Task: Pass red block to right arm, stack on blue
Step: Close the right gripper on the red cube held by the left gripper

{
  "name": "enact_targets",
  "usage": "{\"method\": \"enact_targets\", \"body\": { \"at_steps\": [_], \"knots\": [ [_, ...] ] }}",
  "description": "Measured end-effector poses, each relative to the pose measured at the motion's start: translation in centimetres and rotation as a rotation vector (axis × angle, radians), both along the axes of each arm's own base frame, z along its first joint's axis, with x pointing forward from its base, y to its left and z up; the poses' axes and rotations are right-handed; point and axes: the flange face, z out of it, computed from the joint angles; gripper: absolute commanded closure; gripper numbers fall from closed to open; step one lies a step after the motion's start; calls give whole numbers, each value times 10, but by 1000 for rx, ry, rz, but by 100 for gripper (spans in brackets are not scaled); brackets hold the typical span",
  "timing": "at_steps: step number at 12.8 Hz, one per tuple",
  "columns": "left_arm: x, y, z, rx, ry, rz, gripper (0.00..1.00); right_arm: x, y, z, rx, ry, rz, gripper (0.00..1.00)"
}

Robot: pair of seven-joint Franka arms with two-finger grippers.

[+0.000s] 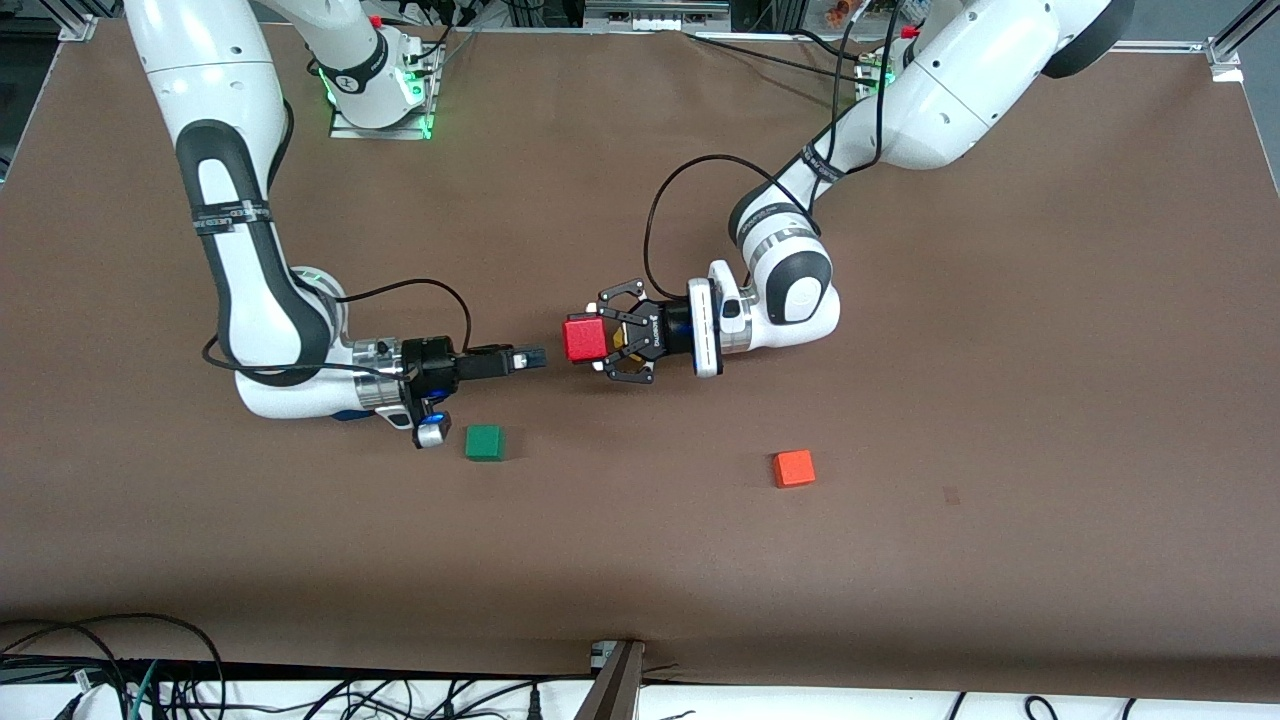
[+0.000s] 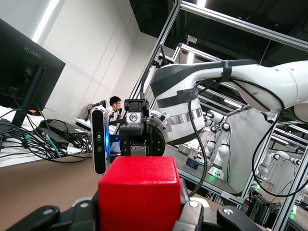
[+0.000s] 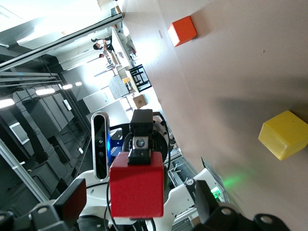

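Brown tabletop lies beneath a midair handoff, where the left gripper (image 1: pixel 607 345) clamps the red block (image 1: pixel 584 339), seemingly light and rigid, its bare faces offered to the right gripper (image 1: pixel 530 357), spread wide just beside it.

The red block's (image 1: pixel 584 339) back half sits buried between the left tool's (image 1: pixel 612 342) linkage fingers, so the contact faces can't be seen. In the left wrist view the block's lower edge runs off the picture. The right tool's (image 1: pixel 530 357) fingertips show edge-on from the front camera, their gap unreadable. Only an edge of the blue cube shows from under the right arm's wrist.
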Motion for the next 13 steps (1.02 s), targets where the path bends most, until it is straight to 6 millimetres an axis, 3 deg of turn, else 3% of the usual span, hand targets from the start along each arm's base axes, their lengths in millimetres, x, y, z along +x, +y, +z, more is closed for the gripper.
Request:
{"method": "enact_targets", "body": {
  "at_steps": [13],
  "knots": [
    [4, 0, -1, -5, -1, 6, 97, -6, 25, 0, -15, -11, -7, 0]
  ]
}}
